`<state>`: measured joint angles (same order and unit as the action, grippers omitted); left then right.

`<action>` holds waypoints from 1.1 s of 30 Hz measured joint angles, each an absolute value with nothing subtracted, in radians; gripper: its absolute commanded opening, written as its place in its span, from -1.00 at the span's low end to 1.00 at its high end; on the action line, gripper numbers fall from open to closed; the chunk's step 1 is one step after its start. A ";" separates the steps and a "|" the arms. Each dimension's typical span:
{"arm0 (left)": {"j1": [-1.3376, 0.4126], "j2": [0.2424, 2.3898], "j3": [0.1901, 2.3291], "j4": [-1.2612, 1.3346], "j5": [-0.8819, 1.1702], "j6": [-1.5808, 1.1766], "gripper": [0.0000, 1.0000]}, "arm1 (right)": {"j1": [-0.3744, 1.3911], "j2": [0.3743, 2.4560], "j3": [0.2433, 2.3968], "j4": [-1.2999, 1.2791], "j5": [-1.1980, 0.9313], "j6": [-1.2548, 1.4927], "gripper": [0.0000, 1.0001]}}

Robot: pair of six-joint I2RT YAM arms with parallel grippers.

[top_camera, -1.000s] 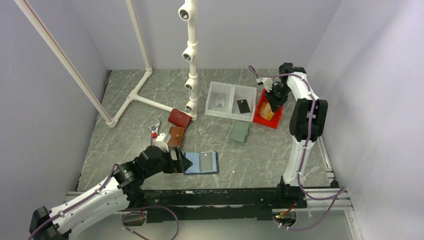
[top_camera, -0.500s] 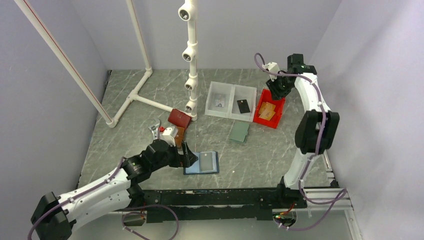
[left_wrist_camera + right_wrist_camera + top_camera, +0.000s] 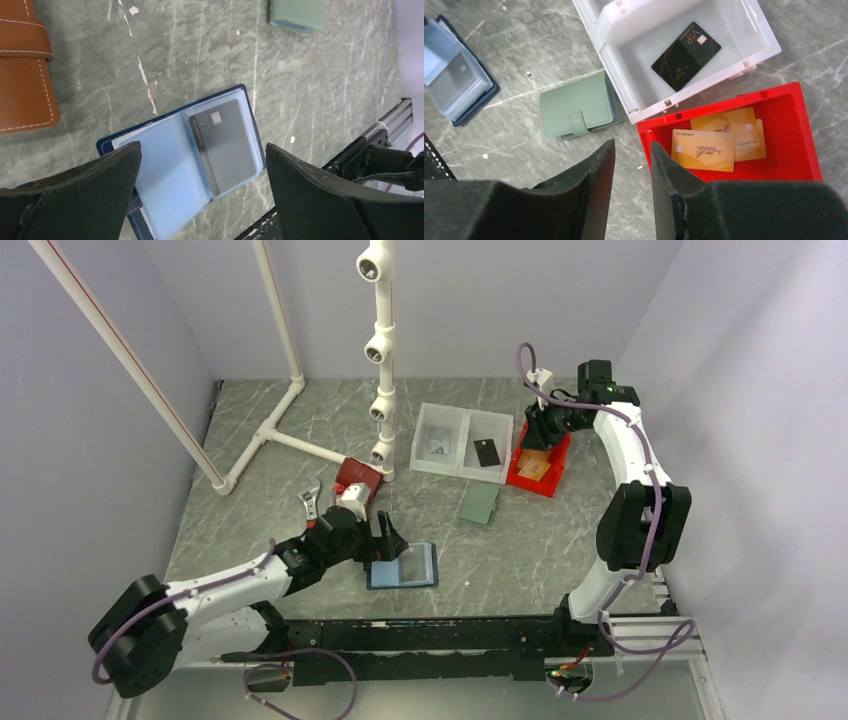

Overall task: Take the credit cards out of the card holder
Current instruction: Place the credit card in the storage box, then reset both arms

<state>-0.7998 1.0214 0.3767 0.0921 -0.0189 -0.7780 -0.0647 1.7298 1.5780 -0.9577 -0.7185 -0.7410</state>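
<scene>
The card holder (image 3: 403, 565) lies open on the table, navy outside and light blue inside (image 3: 165, 172). A grey card (image 3: 227, 145) sits in its right pocket. My left gripper (image 3: 202, 150) hangs wide open just above it, a finger on each side, touching nothing. My right gripper (image 3: 631, 145) hovers above the near-left corner of the red bin (image 3: 809, 150), open by a narrow gap with nothing in it. Three orange credit cards (image 3: 704, 150) lie in that bin. A black card (image 3: 685, 50) lies in the white bin (image 3: 764, 35), and a pale card (image 3: 437, 447) in its left compartment.
A grey-green wallet (image 3: 479, 504) lies between the bins and the card holder. A brown wallet (image 3: 22, 75) and a dark red wallet (image 3: 357, 476) sit left of it, by the white pipe frame (image 3: 383, 360). A metal rail (image 3: 385, 145) runs along the near edge.
My right gripper let go of an orange card in the red bin, rose and opened a little. My left arm reached right, bringing its open gripper over the card holder.
</scene>
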 measured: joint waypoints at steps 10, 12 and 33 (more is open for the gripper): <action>-0.784 1.172 0.493 0.106 0.003 -0.799 0.99 | -0.065 1.712 1.535 -0.912 -0.765 -0.709 -0.24; -0.782 1.177 0.506 0.106 0.006 -0.807 0.99 | -0.065 1.687 1.493 -0.894 -0.767 -0.699 -0.21; -0.776 1.101 0.641 -0.163 0.102 -0.819 0.99 | -0.233 1.254 1.066 -0.570 -0.975 -0.575 0.43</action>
<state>-0.7757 1.1007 0.6415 -0.1631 0.1017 -0.8192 -0.2329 1.2537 1.0657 -0.5701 -0.9749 -0.5755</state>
